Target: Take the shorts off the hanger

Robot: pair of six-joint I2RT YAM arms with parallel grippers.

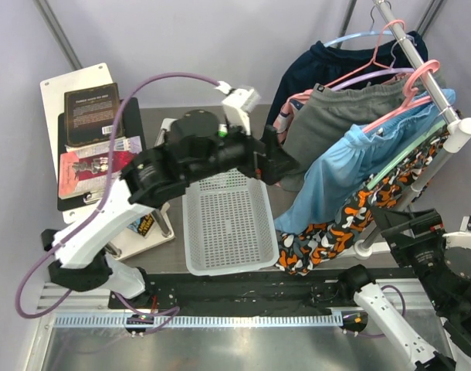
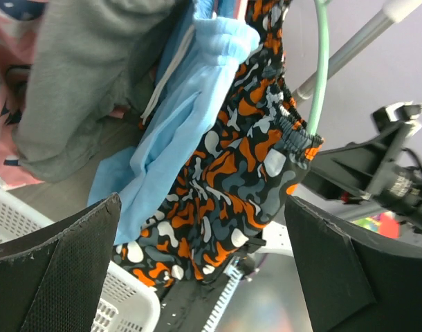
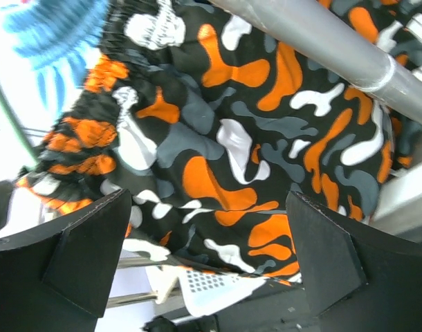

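Observation:
The camouflage shorts [image 1: 345, 220] hang from a green hanger [image 1: 405, 158] at the near end of the rack rail [image 1: 421, 54]. Just behind them the light blue shorts [image 1: 347, 166] hang on a pink hanger. My left gripper [image 1: 286, 170] stands open to the left of both pairs, touching neither. In the left wrist view the camouflage shorts [image 2: 232, 180] and light blue shorts [image 2: 176, 131] hang beyond the open left gripper [image 2: 204, 277], below the green hanger [image 2: 322, 62]. My right gripper [image 1: 386, 222] is open just right of the camouflage cloth. Its wrist view shows the print [image 3: 218, 138] ahead of the open right gripper [image 3: 207, 263].
Larger grey shorts [image 1: 336, 108] and a dark navy garment [image 1: 328, 62] hang farther back on the rail. A white perforated basket [image 1: 228, 224] sits below my left arm. Books [image 1: 93, 116] lie on a board at the left. The rack's upright pole [image 3: 322, 34] crosses the right wrist view.

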